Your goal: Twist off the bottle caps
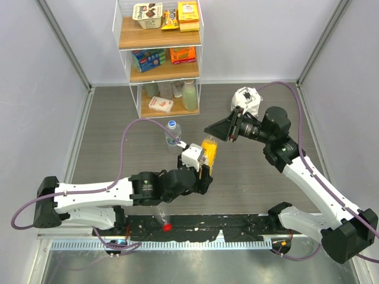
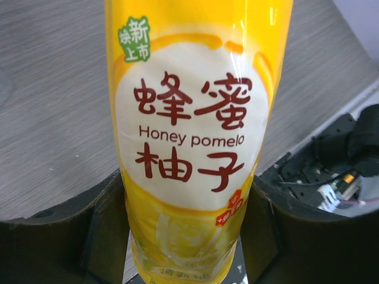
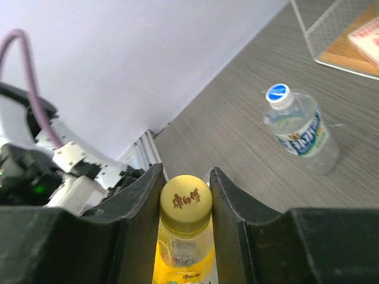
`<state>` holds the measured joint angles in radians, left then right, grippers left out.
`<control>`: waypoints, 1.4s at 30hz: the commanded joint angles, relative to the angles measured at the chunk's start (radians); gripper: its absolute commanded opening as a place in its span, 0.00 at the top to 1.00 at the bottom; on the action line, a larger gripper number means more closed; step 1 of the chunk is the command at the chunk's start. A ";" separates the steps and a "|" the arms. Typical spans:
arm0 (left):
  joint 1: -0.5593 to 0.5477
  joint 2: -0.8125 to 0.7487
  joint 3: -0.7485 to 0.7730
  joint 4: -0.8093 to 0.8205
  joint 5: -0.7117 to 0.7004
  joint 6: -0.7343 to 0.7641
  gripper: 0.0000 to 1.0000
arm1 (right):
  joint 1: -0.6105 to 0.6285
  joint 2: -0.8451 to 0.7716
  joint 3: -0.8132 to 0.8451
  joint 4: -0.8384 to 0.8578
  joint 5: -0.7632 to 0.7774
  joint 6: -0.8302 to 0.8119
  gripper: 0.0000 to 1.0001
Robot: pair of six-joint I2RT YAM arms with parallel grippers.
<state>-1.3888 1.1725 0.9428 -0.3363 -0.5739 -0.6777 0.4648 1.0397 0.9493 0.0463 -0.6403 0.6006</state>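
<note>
— Why held so?
— Clamped round the bottle (image 2: pixel 189 118) with the left tool (image 2: pixel 188 201), centre of the top view, surely to stop it spinning. Pinched narrow on the cap (image 3: pixel 186 200) with the right tool (image 3: pixel 186 177) (for twisting, likely).
— Room to move?
— Plenty. Bare surface (image 1: pixel 118 118) all round; blue-label bottle (image 3: pixel 302 133) well apart, upper right of the right wrist view; shelf (image 1: pixel 163 75) far off at the top edge.
</note>
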 commanded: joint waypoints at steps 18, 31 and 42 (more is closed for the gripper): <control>-0.015 -0.071 -0.101 0.178 0.195 0.038 1.00 | -0.032 -0.070 -0.038 0.276 -0.072 0.091 0.98; -0.015 -0.106 -0.130 0.160 0.151 0.018 1.00 | -0.041 -0.069 -0.006 0.201 0.019 0.091 0.74; -0.015 -0.031 -0.073 0.086 0.109 0.023 1.00 | -0.043 -0.069 0.071 0.083 0.129 0.070 0.13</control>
<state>-1.4006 1.1240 0.8207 -0.2222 -0.4347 -0.6685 0.4240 0.9901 0.9672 0.1684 -0.6010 0.7071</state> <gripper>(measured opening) 0.649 0.838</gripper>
